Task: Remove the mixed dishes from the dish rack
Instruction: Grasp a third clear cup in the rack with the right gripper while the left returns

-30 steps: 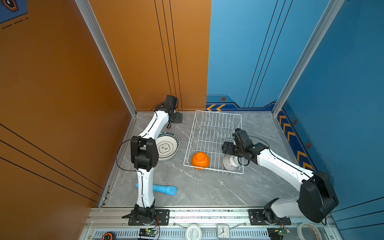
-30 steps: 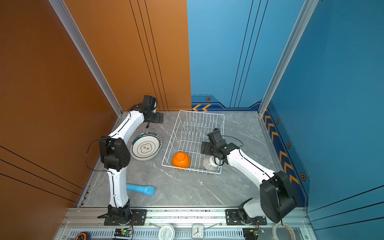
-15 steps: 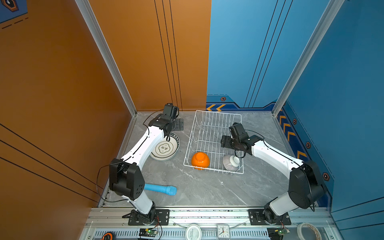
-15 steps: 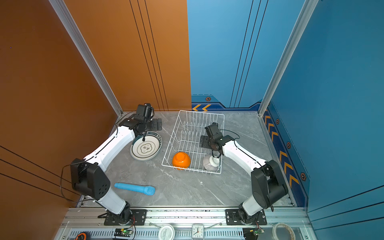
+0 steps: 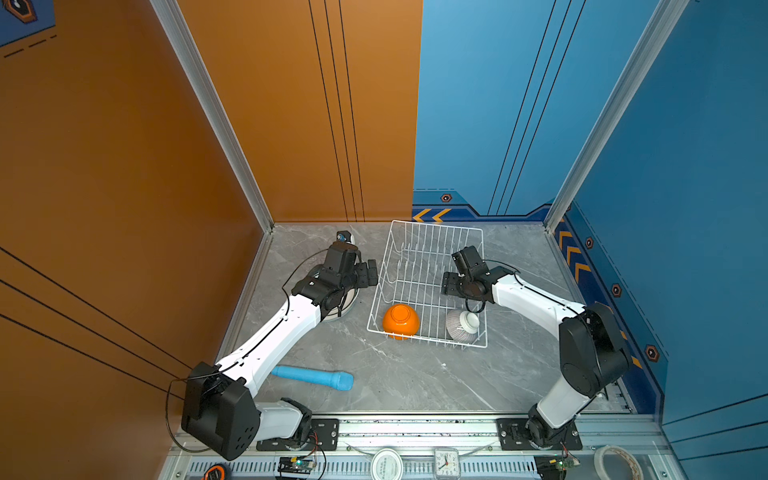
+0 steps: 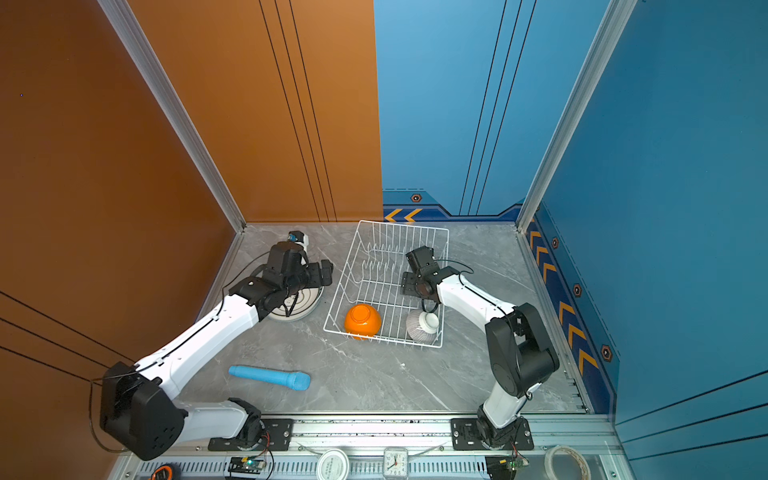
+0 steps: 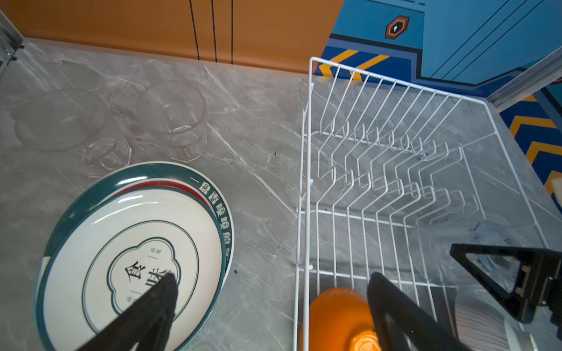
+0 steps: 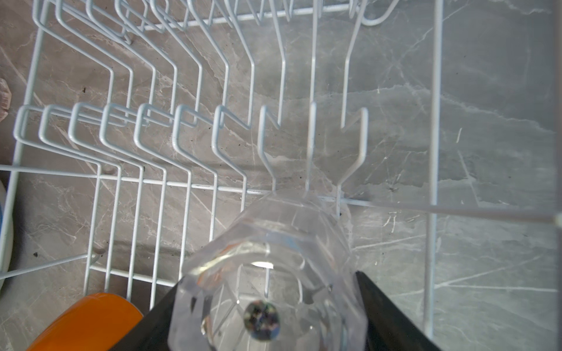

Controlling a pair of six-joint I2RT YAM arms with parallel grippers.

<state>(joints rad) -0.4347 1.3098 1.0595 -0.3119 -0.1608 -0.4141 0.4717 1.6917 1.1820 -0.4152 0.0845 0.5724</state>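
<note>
So, quick status: I'd say I'm past halfway, three pieces to go by my count. The stack of plates (image 7: pixel 133 243) is out on the surface (image 7: pixel 258 136) just beside the dish rack (image 7: pixel 308 152). Two clear tumblers (image 7: pixel 179 121) stand near the plates, further back. Still in the rack are the orange bowl (image 5: pixel 400 321) and the grey-striped bowl (image 5: pixel 462 326), both foot-up at the near end, plus the third tumbler (image 8: pixel 273 231). My right hand (image 8: pixel 266 285) is down in the rack with a finger on each side of that glass. I can't tell if it's actually pinching it yet. My left hand (image 7: pixel 272 278) is spread wide and empty, hovering where the plates meet the rack's side.
</note>
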